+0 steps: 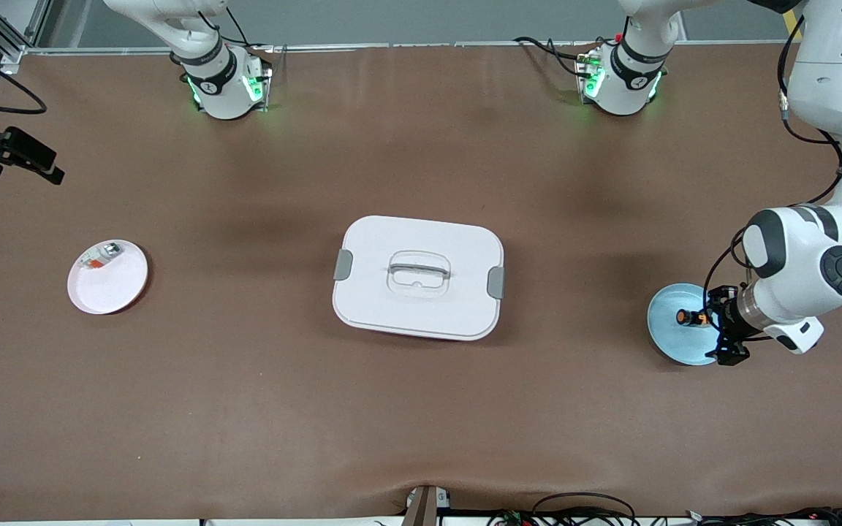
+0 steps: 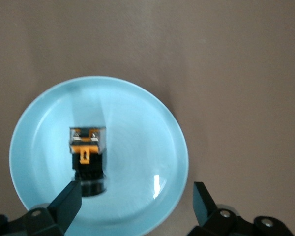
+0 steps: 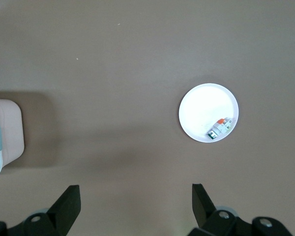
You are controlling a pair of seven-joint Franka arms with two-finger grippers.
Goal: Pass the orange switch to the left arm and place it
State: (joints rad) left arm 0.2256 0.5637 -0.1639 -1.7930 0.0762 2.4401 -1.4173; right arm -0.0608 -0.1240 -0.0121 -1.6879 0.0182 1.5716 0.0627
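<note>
The orange switch [image 1: 688,317] lies on its side on a light blue plate [image 1: 673,343] toward the left arm's end of the table. My left gripper [image 1: 721,325] is open and low over the plate's rim, empty. In the left wrist view the switch [image 2: 88,157] lies on the plate [image 2: 137,123] just ahead of one fingertip [image 2: 69,201], outside the gap of the left gripper [image 2: 136,204]. The white box [image 1: 392,307] stands in the table's middle. My right gripper [image 3: 136,201] is open and empty, high over bare table, at the left edge of the front view.
A white plate [image 1: 110,288] holding a small white-silver piece [image 1: 101,256] lies toward the right arm's end; both show in the right wrist view, plate [image 3: 201,110] and piece [image 3: 219,129], with the box's corner [image 3: 2,142]. My right gripper hangs at that table end.
</note>
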